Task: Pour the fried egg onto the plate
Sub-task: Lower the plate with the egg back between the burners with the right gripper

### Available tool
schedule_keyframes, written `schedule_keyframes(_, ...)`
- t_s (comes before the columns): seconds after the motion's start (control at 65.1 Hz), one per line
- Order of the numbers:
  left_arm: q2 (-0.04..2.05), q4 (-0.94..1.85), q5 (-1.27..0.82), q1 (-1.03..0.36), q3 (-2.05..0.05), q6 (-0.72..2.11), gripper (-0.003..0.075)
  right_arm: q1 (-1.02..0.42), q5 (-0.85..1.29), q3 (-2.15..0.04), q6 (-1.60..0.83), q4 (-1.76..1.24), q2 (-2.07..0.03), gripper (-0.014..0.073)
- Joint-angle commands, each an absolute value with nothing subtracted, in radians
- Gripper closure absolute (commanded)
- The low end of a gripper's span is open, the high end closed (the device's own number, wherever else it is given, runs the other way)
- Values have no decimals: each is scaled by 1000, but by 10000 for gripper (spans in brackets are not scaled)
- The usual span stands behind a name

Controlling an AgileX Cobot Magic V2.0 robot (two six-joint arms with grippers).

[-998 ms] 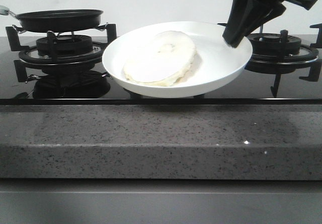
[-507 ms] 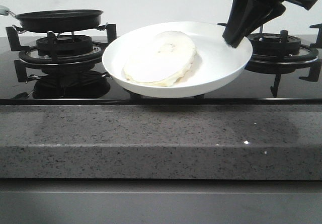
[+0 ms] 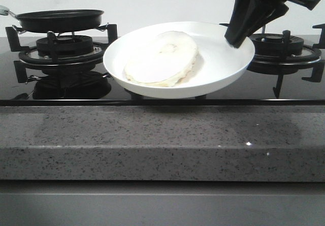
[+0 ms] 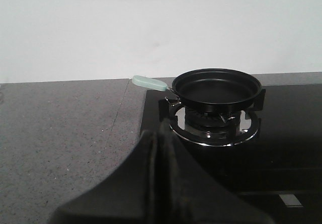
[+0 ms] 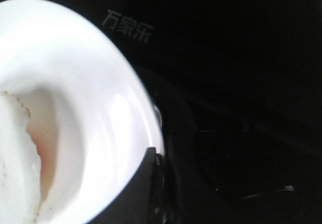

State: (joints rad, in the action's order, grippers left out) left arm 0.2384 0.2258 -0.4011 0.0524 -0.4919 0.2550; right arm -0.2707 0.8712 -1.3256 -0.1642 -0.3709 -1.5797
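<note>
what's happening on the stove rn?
The right gripper grips the rim of the plate, which is tilted toward the camera between the two burners. The egg already lies on the plate. The pan sits empty on the left burner, with nothing holding it. The left gripper is shut and holds nothing, back from the pan. The pour looks done.

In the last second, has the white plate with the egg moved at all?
No. The plate sits at the same spot against the right burner grate behind it, its rim held by the right gripper.
</note>
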Motion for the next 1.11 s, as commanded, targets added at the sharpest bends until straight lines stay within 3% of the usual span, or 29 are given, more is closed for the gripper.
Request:
schedule_keyframes(0.0, 248, 242, -311, 45, -516, 246, 739, -272, 813, -1352, -167, -410, -1530, 660)
schedule_keyframes(0.169, 248, 242, -311, 45, -516, 246, 739, -256, 859, -1454, -145, -412, -1589, 651)
schedule_keyframes(0.63, 248, 242, -311, 45, -516, 246, 739, -180, 1016, -1982, -75, -412, -1931, 651)
schedule_keyframes(1.091, 248, 242, -313, 45, -516, 246, 739, -162, 1057, -2030, -70, -411, -2049, 651)
